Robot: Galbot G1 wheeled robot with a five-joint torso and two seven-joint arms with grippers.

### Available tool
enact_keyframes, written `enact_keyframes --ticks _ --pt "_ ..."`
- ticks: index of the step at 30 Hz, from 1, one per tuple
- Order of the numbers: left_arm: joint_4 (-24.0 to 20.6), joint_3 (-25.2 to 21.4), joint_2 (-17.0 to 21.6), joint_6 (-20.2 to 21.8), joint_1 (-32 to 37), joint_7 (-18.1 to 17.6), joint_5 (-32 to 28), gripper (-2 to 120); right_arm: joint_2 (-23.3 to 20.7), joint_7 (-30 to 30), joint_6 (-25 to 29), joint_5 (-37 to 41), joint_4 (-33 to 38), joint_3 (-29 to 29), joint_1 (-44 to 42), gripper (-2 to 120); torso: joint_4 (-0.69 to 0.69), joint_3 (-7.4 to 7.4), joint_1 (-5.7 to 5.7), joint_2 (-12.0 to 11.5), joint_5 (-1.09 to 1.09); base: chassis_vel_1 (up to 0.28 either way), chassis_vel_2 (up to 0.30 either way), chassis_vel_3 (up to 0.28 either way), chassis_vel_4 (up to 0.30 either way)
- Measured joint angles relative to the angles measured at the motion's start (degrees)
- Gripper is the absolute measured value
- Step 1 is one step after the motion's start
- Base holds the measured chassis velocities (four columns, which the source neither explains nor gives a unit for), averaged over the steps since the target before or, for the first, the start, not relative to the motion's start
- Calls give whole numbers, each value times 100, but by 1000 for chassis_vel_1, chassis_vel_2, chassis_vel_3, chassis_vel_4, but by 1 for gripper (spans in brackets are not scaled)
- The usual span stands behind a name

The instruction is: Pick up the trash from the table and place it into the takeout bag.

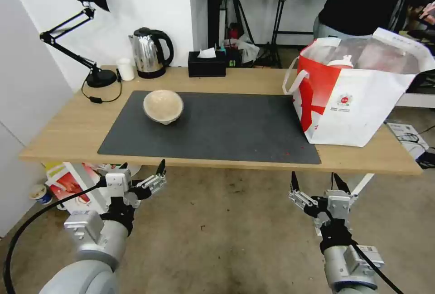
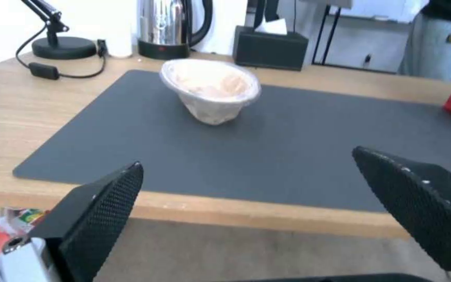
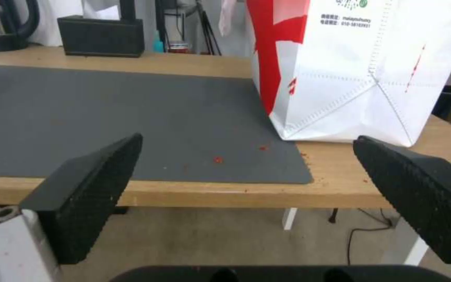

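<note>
Tan and thin-walled, the paper-like bowl sits tipped on the dark grey rectangular mat, well beyond the left gripper, whose black fingers are spread wide with nothing between them, out past the near edge of the long light-wood table. The left wrist view shows clear film over the bowl's mouth and pinkish residue inside; from the head view it reads as a plain bowl. Because it leans and looks light, I'd guess a pinch on the rim could crumple it or skid it across the mat.

Further right, the right gripper hangs low in front of the table, fingers equally wide and empty. Ahead of them and slightly to the right stands the large boxy white takeout bag with a red side panel. The right wrist view catches red crumbs on the mat near its base. A white lid shows in its open top from the head view. A bump on its soft wall or loop handles could topple it.
</note>
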Motion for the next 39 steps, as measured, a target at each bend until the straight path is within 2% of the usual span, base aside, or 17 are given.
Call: enact_keyframes --ticks 8,16,26,28,29,32,33,34,37,39 --pt "0 -199 232 -98 -227 -133 -838 100 0 0 -1 0 1 0 0 100 0 0 0 0 0 0 0 0 0" --pt "0 -444 581 -95 -469 -416 -1601 100 0 0 -1 0 2 0 0 100 0 0 0 0 -1 0 0 0 0" --pt "0 -584 817 66 -694 -825 -2412 100 0 0 -1 0 2 1 0 100 0 0 0 1 -2 0 0 0 0" --pt "0 -926 1073 352 -1022 -1250 -3318 100 0 0 -1 0 2 1 0 100 -1 0 0 0 0 0 0 0 0" --pt "0 -926 1073 352 -1022 -1250 -3318 100 0 0 -1 0 2 1 0 100 -1 0 0 0 0 0 0 0 0" --pt "-1 -1256 1448 557 -1352 -1712 -4381 100 0 1 -1 0 2 1 0 100 0 0 0 0 -1 0 0 0 0" --pt "-1 -1256 1448 557 -1352 -1712 -4381 100 0 1 -1 0 2 1 0 100 0 0 0 0 -1 0 0 0 0" --pt "0 -1357 1587 588 -1489 -1912 -4880 100 0 0 -1 0 2 1 0 100 0 0 0 1 -1 0 0 0 0" --pt "35 -1475 1868 618 -1831 -2350 -5827 100 0 1 -1 0 2 1 0 100 0 0 0 1 1 0 0 0 0" --pt "64 -1486 1914 623 -1885 -2419 -5974 100 0 0 -1 0 2 1 0 100 0 0 0 1 0 0 0 0 0"
